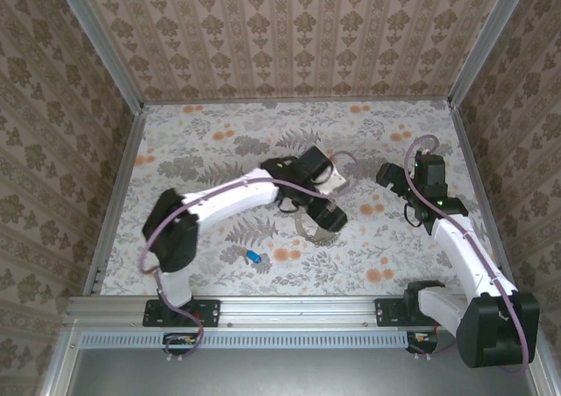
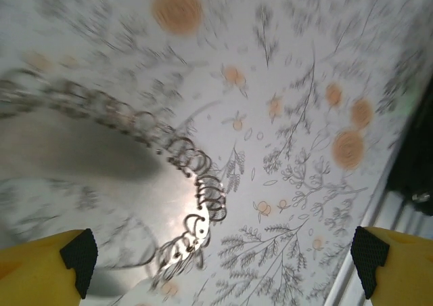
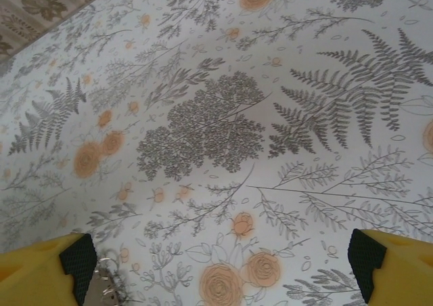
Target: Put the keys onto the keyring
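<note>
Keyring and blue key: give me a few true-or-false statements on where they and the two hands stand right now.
1. The blue key lies on the table, apart from both hands. True.
2. The left hand is shut on the keyring. False: it is open, and the keyring shows between its wide-apart fingers.
3. The right hand is open. True.
4. The blue key is threaded on the keyring. False: it lies by itself on the table, away from the keyring.
</note>
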Robot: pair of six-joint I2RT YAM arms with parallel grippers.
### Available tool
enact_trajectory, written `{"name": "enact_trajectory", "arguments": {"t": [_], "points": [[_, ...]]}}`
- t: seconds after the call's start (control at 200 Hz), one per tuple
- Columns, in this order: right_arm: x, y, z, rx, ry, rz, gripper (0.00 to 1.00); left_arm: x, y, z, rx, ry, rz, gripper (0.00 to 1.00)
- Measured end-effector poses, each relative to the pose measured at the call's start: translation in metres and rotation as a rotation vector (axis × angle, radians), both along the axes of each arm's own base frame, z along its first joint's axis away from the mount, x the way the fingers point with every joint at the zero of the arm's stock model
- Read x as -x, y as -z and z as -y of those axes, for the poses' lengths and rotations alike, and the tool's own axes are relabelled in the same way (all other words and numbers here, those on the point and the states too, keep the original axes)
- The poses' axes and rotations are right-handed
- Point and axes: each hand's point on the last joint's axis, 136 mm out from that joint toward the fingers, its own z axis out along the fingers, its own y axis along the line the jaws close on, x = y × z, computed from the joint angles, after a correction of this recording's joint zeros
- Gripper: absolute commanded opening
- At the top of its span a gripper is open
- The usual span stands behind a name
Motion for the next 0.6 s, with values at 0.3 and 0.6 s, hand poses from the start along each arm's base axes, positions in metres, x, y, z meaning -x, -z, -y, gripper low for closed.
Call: {"name": "enact_trajectory", "arguments": {"t": [0.3,0.6], "points": [[-0.006,-0.004,-0.028,-0.047,-0.142,-0.006,0.91,-0.139,-0.025,-0.170,-0.052,-0.645,0.072,0.80],[-0.008,-0.003,-0.039,-0.051,-0.189,-0.025,0.91,-0.141,0.052,-0.204,-0.270,-0.812,-0.089,0.53]]}}
